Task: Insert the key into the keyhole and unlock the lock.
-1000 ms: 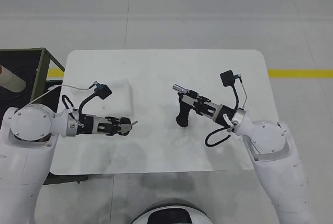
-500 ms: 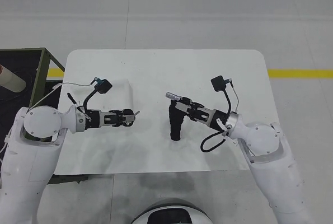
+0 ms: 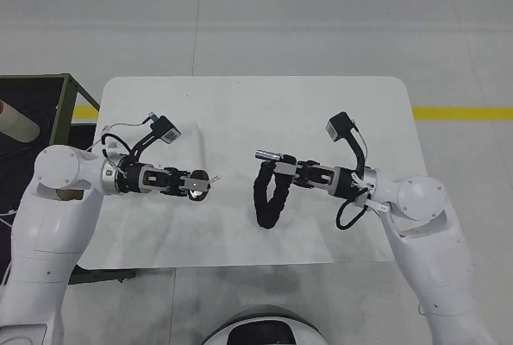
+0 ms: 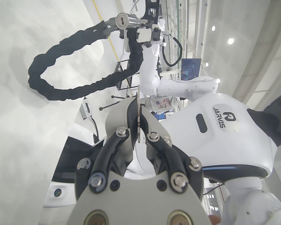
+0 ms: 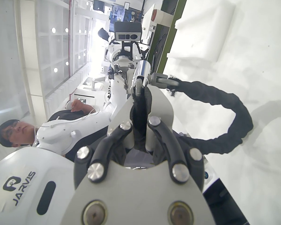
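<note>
Top view showed the left gripper (image 3: 197,185) clamped on the key (image 3: 211,180), left of centre. The right gripper (image 3: 285,166) pinched the lock (image 3: 259,195) mid-frame, apart from the key.

I had both arms bent inward with the forearms level, the left gripper (image 4: 137,112) pinched tight on the key (image 4: 138,92) and the right gripper (image 5: 140,101) clamped on the lock (image 5: 141,70), tips facing each other, apart.

Overhead looks down; opposed wrist cameras share the lock (image 4: 123,22).
</note>
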Controlling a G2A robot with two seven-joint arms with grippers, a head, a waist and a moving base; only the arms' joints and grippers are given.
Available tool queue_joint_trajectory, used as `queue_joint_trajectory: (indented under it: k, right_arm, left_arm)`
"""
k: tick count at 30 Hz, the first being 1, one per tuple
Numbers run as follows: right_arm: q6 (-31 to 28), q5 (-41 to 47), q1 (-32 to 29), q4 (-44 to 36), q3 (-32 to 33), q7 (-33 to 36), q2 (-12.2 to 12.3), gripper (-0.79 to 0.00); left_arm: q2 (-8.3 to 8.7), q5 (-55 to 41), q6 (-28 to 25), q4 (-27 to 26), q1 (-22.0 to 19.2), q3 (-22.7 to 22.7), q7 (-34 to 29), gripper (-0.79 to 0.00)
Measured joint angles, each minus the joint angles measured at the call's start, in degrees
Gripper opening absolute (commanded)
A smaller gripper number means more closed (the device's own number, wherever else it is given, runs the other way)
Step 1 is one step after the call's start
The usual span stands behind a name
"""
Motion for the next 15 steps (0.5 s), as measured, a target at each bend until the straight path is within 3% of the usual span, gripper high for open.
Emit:
queue_joint_trajectory:
  k: [5,7,11,15]
  right_arm:
    - [-0.09,0.11,-0.2,-0.25,-0.04,-0.22,-0.01,-0.785]
    - [-0.31,1.83,-2.13,-1.9,0.6,-1.53,0.01,-0.785]
    - [0.75,3.8,-4.39,-3.63,2.2,-3.76,0.21,-0.785]
    - [1.59,4.98,-3.79,-3.42,2.06,-4.08,0.27,-0.785]
  left_arm:
    - [0.06,0.66,-0.59,-0.7,0.59,-0.62,0.57,-0.785]
    - [0.26,4.42,-4.3,-4.32,2.84,-2.93,4.32,-0.785]
    - [0.41,21.34,-17.19,-11.91,7.88,-8.28,21.29,-0.785]
    - [-0.12,39.12,-25.27,-16.17,12.09,-9.66,37.69,-0.785]
